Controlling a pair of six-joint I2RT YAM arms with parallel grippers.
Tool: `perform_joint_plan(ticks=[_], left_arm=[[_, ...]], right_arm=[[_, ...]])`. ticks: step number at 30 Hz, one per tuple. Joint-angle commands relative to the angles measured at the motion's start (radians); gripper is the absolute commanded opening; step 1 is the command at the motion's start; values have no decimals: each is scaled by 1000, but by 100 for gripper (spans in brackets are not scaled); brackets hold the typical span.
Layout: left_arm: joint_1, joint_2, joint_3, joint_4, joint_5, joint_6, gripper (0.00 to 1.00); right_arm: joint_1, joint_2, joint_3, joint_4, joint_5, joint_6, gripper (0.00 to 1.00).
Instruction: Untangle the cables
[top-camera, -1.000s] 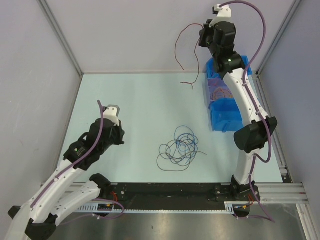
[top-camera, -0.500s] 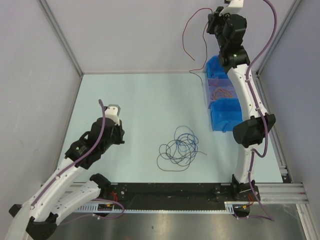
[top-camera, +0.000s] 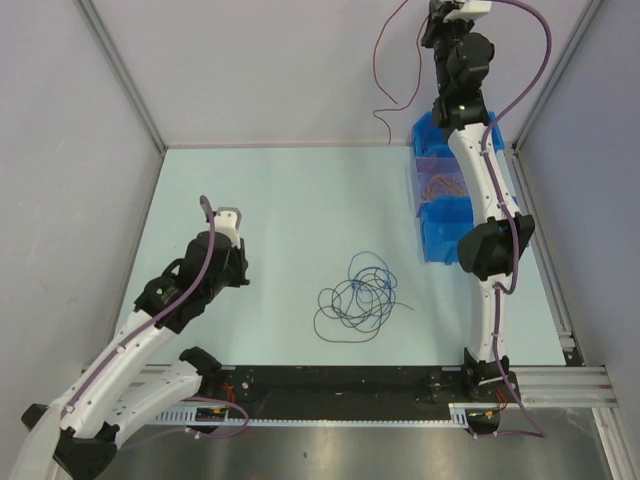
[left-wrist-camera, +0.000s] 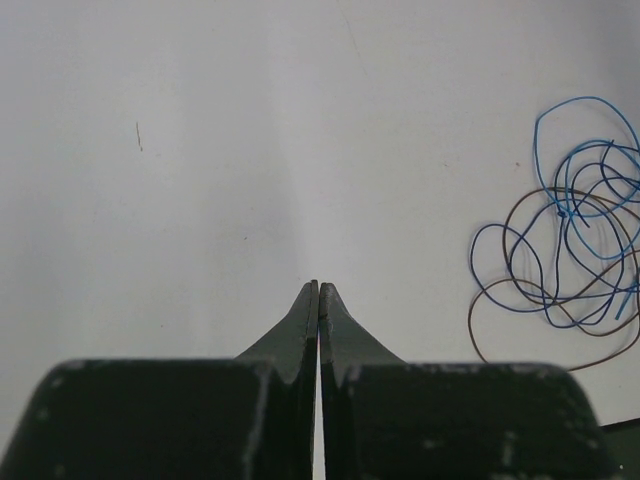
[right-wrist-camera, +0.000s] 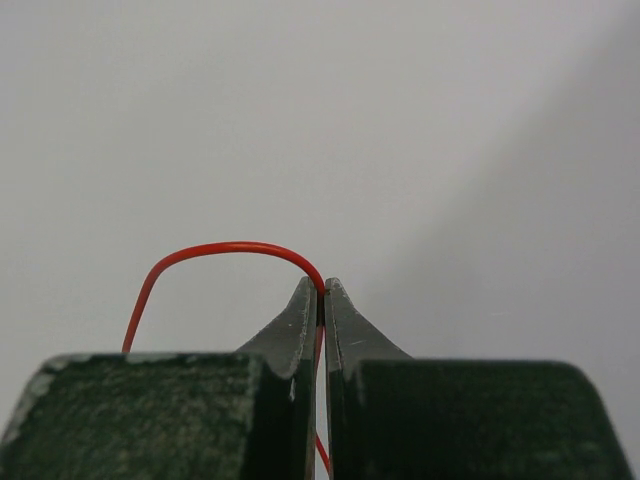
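From overhead, I see my right arm stretched high at the far right corner, its right pincer (top-camera: 436, 22) pinched shut on one thin red cable (top-camera: 376, 70) that hangs in a long loose loop in front of the back wall. The lower end of the loop dangles just left of the far end of a blue bin (top-camera: 440, 215). One reddish coil (top-camera: 440, 186) lies in the middle bin. One tangle (top-camera: 358, 298) of blue and dark wires rests on the pale surface (top-camera: 290, 200) near the middle, well apart from both arms. The left pincer (top-camera: 228, 222) hovers over the surface to the tangle's left. In the left wrist view, the left pincer (left-wrist-camera: 318, 292) has its jaws pressed together with nothing between them, and the tangle (left-wrist-camera: 565, 270) lies ahead and to the right. I make out blue strands and at least one brown one, but I cannot count them exactly. In the right wrist view, the right pincer (right-wrist-camera: 320, 288) grips the red cable (right-wrist-camera: 220, 246) only at its very tips, and the wire arches away to the left. My worry is that so slight a hold on so thin a wire may slip. The hanging tail could also catch on the bin wall or fall outside it as I lower the cable. In all I count two arms, two pincers, one lifted cable, three bins and one tangle.
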Motion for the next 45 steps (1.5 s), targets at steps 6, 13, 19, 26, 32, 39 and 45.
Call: perform_joint_plan(ticks=[6, 13, 19, 26, 32, 39, 45], left_arm=[[14, 15, -6, 22, 12, -9, 0], [19, 29, -6, 24, 17, -7, 0], [27, 39, -6, 25, 20, -6, 0], [28, 43, -6, 27, 26, -4, 0], [30, 46, -6, 27, 31, -3, 0], [30, 46, -6, 27, 29, -3, 0], [30, 44, -6, 28, 26, -4, 0]], right_arm=[[-112, 116, 108, 208, 53, -18, 0], [-172, 162, 108, 257, 81, -38, 0], [-215, 156, 108, 265, 100, -46, 0], [-267, 120, 123, 287, 122, -26, 0], [-284, 119, 113, 260, 117, -11, 0], [-294, 148, 73, 250, 110, -9, 0], [-297, 182, 62, 242, 119, -9, 0]])
